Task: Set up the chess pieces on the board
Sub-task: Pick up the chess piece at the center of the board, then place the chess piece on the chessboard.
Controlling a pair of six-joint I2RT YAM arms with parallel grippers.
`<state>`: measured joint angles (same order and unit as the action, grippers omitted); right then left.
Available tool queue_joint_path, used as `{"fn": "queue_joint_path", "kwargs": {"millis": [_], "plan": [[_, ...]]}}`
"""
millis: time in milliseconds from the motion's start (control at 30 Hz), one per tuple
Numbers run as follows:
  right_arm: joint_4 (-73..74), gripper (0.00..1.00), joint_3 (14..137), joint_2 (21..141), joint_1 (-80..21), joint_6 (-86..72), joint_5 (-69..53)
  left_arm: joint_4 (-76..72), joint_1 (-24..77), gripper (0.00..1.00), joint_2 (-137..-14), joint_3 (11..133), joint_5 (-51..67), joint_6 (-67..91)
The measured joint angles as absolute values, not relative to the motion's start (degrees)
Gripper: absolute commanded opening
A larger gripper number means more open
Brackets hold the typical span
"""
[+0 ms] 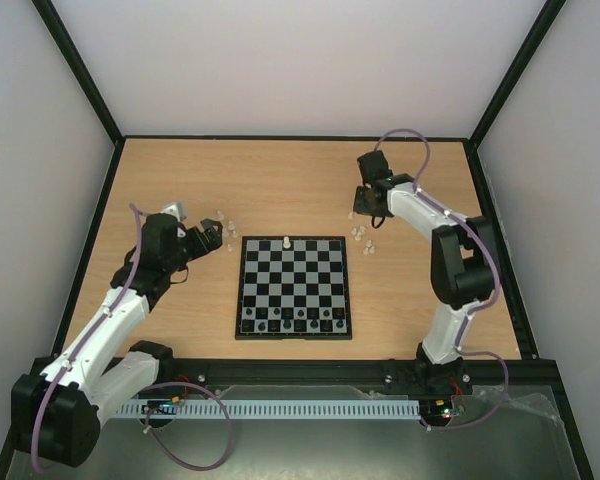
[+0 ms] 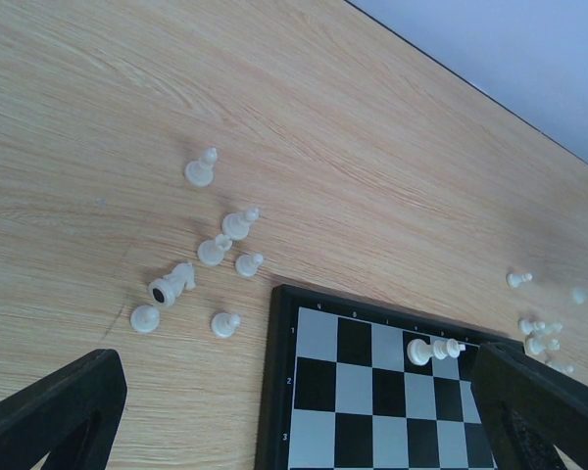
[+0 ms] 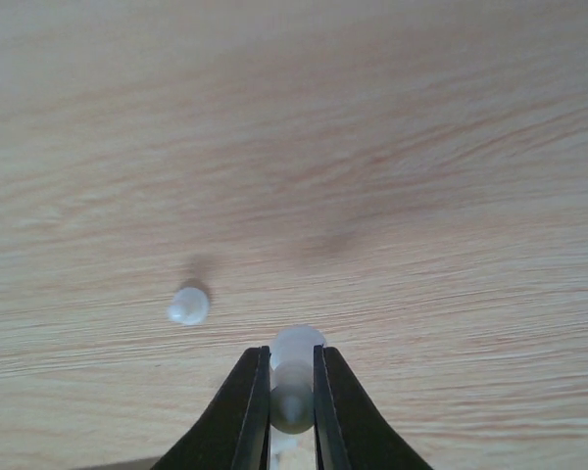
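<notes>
Chess pieces (image 1: 227,224): tiny, whitish, slightly translucent, round heads on wider bases. Their bases are somewhat narrower than a board square. Most are loose on the tabletop (image 1: 280,180), not on the board (image 1: 242,290).

One cluster sits just off the board's far-left corner. In the left wrist view that's about seven pieces close together but mostly apart. One of them, the knight (image 2: 171,285), lies on its side with the dark underside of its base showing. A second cluster (image 1: 364,238) sits just off the far-right corner. A single white piece (image 1: 286,242) stands on the far row of the board, near the middle.

Held piece (image 3: 298,343): pale and rounded, pinched between the black fingers of the right end effector (image 3: 291,367), which is closed tight on it. The type is too blurred to tell. Whether it is lifted or touching the wood, cannot tell. Another loose piece (image 3: 188,305) lies on the tabletop just left of the grip. This end effector is over the wood beyond the right cluster, off the board.

Board: flat, square, black and light-grey checks, black border, centred near the arms. Black pieces (image 1: 300,313) stand in its near rows.

Left end effector (image 1: 220,238): fingers spread fully wide and holding nothing, beside the left cluster at the board's far-left corner.
</notes>
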<state>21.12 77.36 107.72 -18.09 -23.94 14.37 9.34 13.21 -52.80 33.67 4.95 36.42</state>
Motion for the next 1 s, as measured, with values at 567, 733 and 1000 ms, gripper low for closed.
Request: {"fn": "queue_joint_path", "kwargs": {"millis": [567,733,1000], "plan": [[25.15,0.1,80.55,97.97,-34.87,-22.9,6.44,10.28,13.21,1.0,-47.97,33.67,4.4,36.93],[26.55,0.1,82.56,101.84,-38.79,-22.98,4.93,10.98,13.21,1.0,-47.07,33.67,4.25,37.28],[28.32,0.11,84.55,108.29,-41.89,-23.33,4.62,11.29,13.21,1.0,-46.63,33.39,4.21,37.52]]}}
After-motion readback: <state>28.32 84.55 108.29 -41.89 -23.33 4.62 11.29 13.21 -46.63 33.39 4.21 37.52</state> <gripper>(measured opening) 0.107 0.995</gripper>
